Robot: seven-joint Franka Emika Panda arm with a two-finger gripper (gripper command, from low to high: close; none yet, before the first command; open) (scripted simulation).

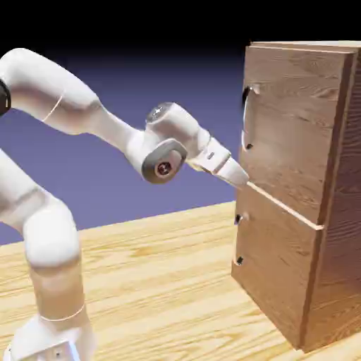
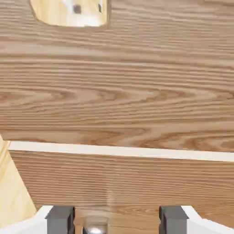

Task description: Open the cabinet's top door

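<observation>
The cabinet stands at the right, a tall brown wood-grain box. Its top door is flush and carries a thin vertical bar handle at its left edge. My gripper is at the door's lower left corner, at the pale seam to the lower door and below the handle. In the hand view wood grain fills the picture and the seam crosses it. The two grey fingertips stand apart at the bottom edge with nothing gripped; my gripper is open.
The lower door has its own short handle at its left edge. The light wooden table stretches out left of the cabinet. A strip of table shows at the hand view's lower left.
</observation>
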